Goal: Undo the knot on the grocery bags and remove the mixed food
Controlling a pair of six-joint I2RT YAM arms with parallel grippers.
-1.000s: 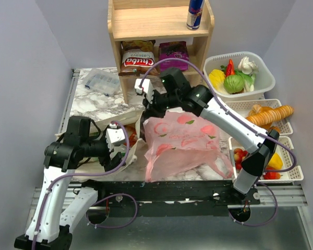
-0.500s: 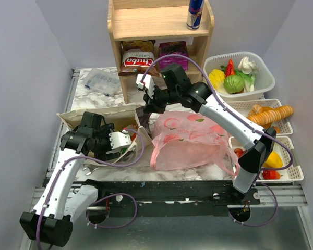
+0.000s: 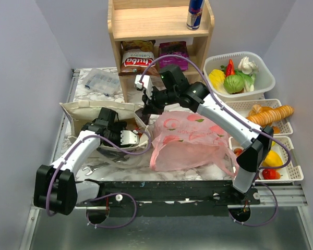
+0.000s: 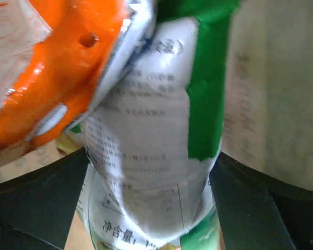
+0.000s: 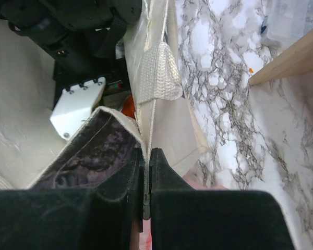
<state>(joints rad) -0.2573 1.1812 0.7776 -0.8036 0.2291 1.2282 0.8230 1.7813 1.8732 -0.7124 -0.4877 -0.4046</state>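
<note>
The beige canvas tote (image 3: pixel 86 109) lies open at the left. My right gripper (image 3: pixel 146 112) is shut on its rim and holds the rim up; in the right wrist view the jaws (image 5: pixel 146 153) pinch the fabric edge (image 5: pixel 156 78). My left gripper (image 3: pixel 129 139) is inside the tote's mouth. In the left wrist view it (image 4: pixel 148 172) is open, with a green-and-white snack bag (image 4: pixel 146 130) between its fingers and a glossy orange item (image 4: pixel 57 67) beside that. The pink plastic bag (image 3: pixel 190 138) lies to the right of the tote. I cannot make out its knot.
A wooden shelf (image 3: pixel 156 23) stands at the back with the Chuba bag (image 3: pixel 137 58) and a drink can (image 3: pixel 194 13). A white basket (image 3: pixel 261 78) of food and trays (image 3: pixel 281 112) line the right side. A clear plastic package (image 3: pixel 101 80) lies at the back left.
My left arm has swung forward and its gripper has gone into the tote's mouth. The right gripper has kept hold of the rim and shifted slightly. The pink bag has sagged a little.
</note>
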